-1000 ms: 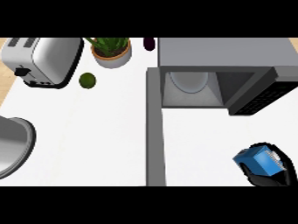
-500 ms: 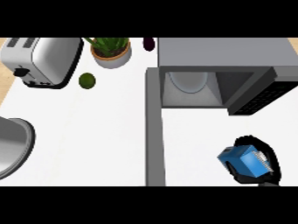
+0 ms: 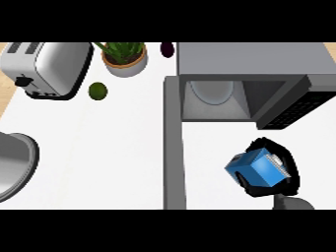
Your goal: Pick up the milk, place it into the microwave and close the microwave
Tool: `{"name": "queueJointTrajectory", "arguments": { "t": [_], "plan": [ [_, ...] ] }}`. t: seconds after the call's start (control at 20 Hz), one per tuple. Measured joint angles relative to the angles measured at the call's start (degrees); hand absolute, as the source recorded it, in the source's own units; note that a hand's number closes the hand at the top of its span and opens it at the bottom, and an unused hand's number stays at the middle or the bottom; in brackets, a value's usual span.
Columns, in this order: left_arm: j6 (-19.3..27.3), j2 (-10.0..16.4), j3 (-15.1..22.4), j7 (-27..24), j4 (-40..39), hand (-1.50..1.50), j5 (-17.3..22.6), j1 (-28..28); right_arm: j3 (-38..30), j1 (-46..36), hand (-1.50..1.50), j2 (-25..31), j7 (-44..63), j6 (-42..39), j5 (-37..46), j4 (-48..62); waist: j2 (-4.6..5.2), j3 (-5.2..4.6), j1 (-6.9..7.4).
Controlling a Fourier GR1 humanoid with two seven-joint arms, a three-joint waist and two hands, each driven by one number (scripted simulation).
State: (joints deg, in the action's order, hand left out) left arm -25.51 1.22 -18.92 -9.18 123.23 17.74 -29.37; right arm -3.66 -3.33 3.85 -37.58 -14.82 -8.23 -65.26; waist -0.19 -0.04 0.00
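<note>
Blue milk (image 3: 256,168) sits clasped in the curled fingers of the right hand (image 3: 266,191), now nearer the open microwave (image 3: 252,61). Bare counter (image 3: 221,142) lies ahead of the fingers, the door (image 3: 172,147) to their left.

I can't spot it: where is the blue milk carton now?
Head view, lower right: the blue milk carton is held in the black right hand, in front of the open grey microwave, right of its swung-out door.
</note>
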Motion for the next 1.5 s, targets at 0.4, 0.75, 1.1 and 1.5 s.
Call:
{"name": "queueJointTrajectory", "arguments": {
  "t": [0.4,0.75,1.1,1.5],
  "plan": [
    [-2.0,0.4,-2.5,1.2,-0.5,-1.50,2.4,0.5,10.0,9.8,1.50,-3.2,12.9,8.0,-0.2,-22.0,0.02,0.00,-0.08],
    [-3.9,-0.3,-3.5,-0.1,-1.2,-1.50,2.8,-0.8,20.0,12.5,1.50,-3.7,20.5,20.5,0.2,-32.7,0.07,0.03,0.15],
    [-4.4,0.8,-7.1,1.2,-2.7,-1.50,5.1,0.9,25.4,2.8,1.50,-3.8,23.2,32.8,1.4,-30.3,0.14,0.03,0.42],
    [-7.5,2.5,-10.7,0.2,-6.1,-1.50,6.4,1.4,20.8,-9.4,1.50,-3.5,24.6,40.6,4.1,-18.1,0.21,0.06,0.59]
  ]
}}
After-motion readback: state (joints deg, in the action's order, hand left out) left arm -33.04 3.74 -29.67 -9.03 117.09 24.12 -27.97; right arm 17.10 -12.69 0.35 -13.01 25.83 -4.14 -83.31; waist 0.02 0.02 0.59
